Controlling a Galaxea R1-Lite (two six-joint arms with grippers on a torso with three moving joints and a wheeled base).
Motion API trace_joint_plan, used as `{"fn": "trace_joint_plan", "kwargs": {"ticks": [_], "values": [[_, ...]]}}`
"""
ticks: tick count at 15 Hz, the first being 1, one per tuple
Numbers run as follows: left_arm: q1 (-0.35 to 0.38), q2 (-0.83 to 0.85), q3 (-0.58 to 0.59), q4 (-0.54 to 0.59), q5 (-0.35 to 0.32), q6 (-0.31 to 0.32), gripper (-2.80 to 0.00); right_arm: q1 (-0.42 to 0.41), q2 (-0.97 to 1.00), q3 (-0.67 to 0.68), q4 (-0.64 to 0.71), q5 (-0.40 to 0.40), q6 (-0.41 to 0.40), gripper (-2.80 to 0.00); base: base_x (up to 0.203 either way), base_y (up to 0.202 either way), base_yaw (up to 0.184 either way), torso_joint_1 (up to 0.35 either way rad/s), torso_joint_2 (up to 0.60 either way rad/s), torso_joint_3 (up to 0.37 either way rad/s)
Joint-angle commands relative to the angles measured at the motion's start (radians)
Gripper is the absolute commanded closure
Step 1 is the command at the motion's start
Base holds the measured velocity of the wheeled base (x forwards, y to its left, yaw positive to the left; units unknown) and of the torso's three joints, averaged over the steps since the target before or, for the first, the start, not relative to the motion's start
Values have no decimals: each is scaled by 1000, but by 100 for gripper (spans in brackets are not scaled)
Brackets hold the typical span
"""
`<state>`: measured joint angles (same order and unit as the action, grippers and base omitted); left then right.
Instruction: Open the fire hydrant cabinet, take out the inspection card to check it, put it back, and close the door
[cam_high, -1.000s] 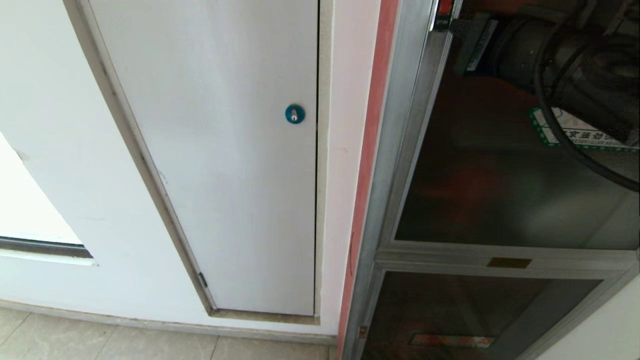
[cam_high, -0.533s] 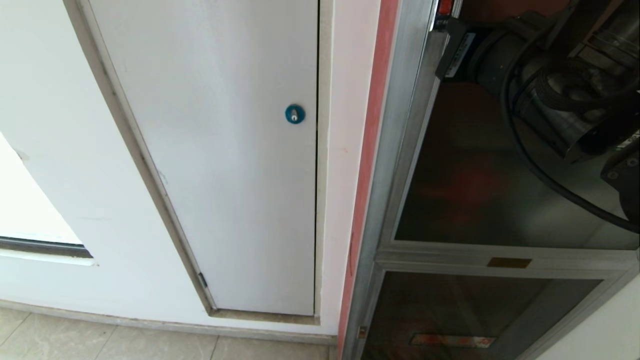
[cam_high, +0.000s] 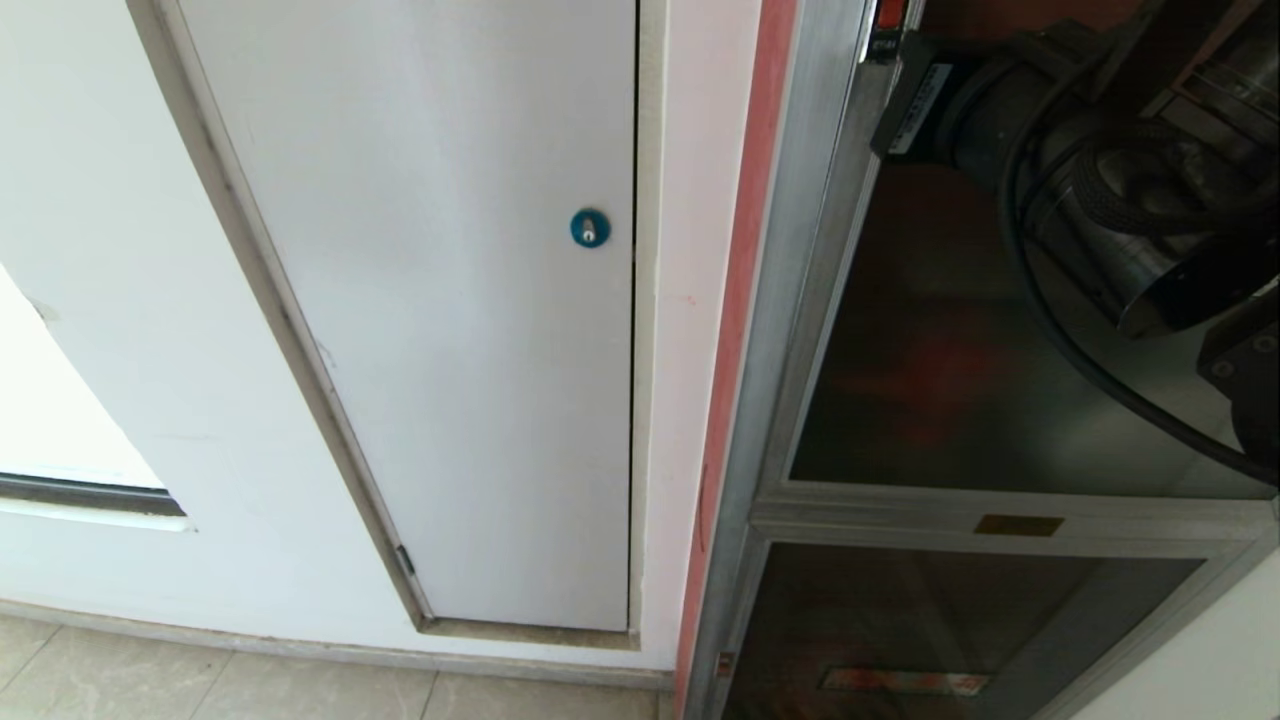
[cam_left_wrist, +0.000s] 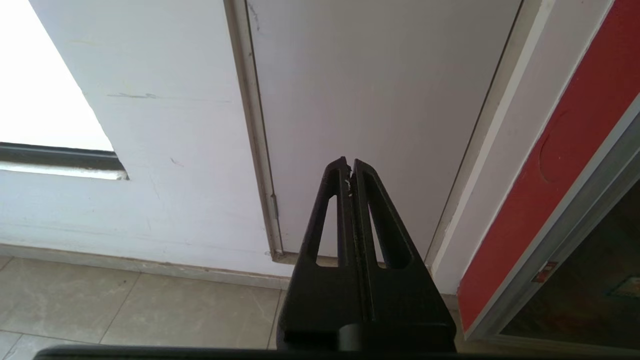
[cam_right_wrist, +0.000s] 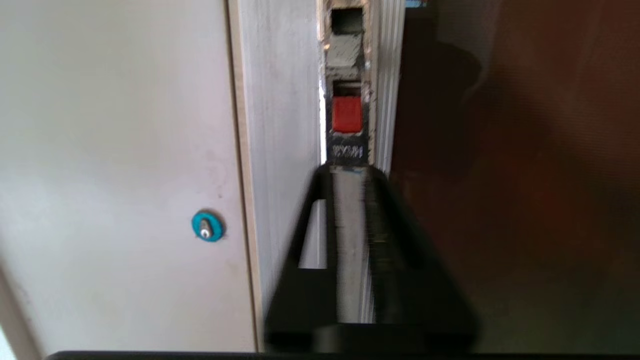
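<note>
Nearest the robot, the left gripper (cam_left_wrist: 351, 170) hangs parked low, its fingers pressed together and holding nothing, aimed at the foot of the white panel door (cam_high: 440, 300) above the tiled floor (cam_left_wrist: 125, 305); it has no part in this step.

Higher up, the right gripper (cam_right_wrist: 350, 172) is at work. Its fingers (cam_right_wrist: 380, 240) stand a narrow gap apart with the door frame's silver strip showing between them, and they grip nothing. The tips point at the latch on the frame edge, just below its red button (cam_right_wrist: 347, 114), probably so they can press or hook the catch. In the head view only the arm's dark wrist (cam_high: 1090, 190) shows, reaching across the glass toward that corner.

Behind it, the door (cam_high: 1000, 400) of the fire hydrant cabinet (cam_high: 790, 300) looks shut, lying flush in its frame with a red glow behind the tinted glass. The smaller lower glass panel (cam_high: 920, 630) sits below. The inspection card is not visible anywhere; presumably it is inside, so the opening step is not yet done. The blue lock (cam_high: 589, 228) on the white door is well apart from the action.
</note>
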<state>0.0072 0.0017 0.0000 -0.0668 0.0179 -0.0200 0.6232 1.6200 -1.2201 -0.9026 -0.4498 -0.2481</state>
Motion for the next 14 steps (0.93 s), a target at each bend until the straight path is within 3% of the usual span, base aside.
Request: {"fn": "trace_joint_plan", "kwargs": {"ticks": [1,14], "values": [[0,0,20,-1,1,-1,0,16,-8,13,-7,-3,-2,-280,0,0,0,0,0,0],[0,0,20,-1,1,0,0,44,-31,59,-55,27,-48,-280,0,0,0,0,0,0]]}}
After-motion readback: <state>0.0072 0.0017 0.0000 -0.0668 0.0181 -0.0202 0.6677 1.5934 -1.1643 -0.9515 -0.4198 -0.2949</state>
